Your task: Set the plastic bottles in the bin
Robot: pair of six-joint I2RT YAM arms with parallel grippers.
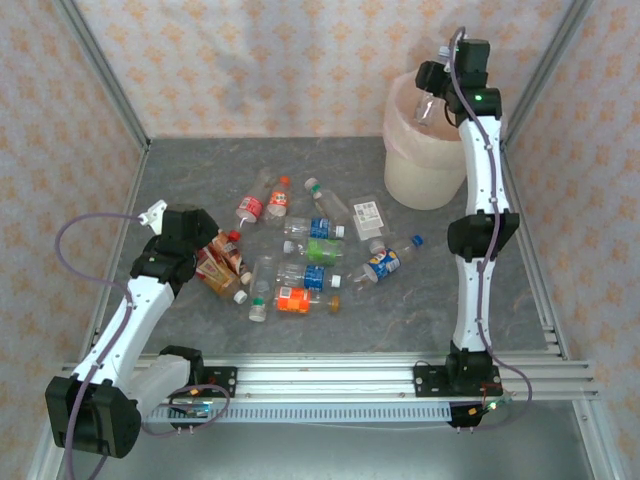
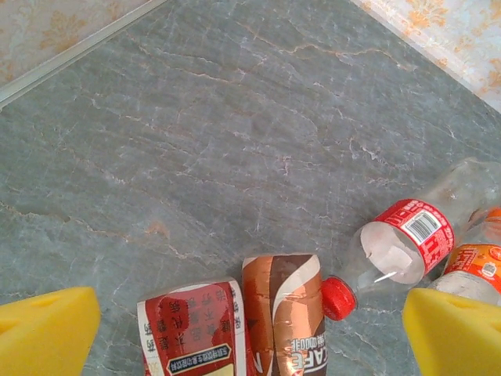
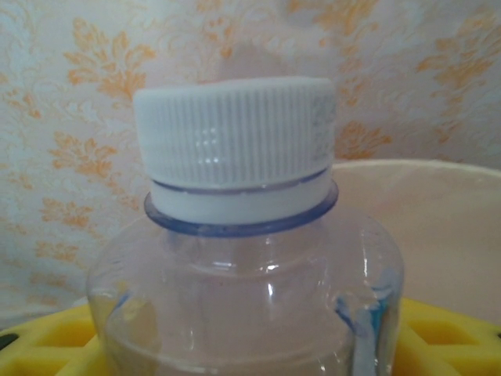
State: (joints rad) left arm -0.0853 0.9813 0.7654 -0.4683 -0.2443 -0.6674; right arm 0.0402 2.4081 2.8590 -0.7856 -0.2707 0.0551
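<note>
Floral-papered walls close in a grey marbled surface (image 1: 200, 190), and at its far right stands the bin (image 1: 425, 170), cream-white with a pale pink liner. Over it reaches the right arm (image 1: 480, 220). The right pincer (image 1: 432, 98) has hold of a clear bottle (image 3: 250, 290), which sits between the yellow pads (image 3: 446, 337) with its white cap (image 3: 235, 133) upward and hangs above the bin's mouth. The step in hand looks like the drop. To do it well, the jaws should part fully while the bottle hangs inside the rim line, not over its edge, so that it falls onto the liner and does not glance off. The other plastic bottles (image 1: 310, 255) lie scattered mid-surface, the nearest close to the bin. The left pincer (image 2: 250, 329) stands wide open and empty just above a crushed red-labelled bottle (image 2: 188, 329) and a brown-labelled bottle (image 2: 282, 313), either a sensible next pick.
</note>
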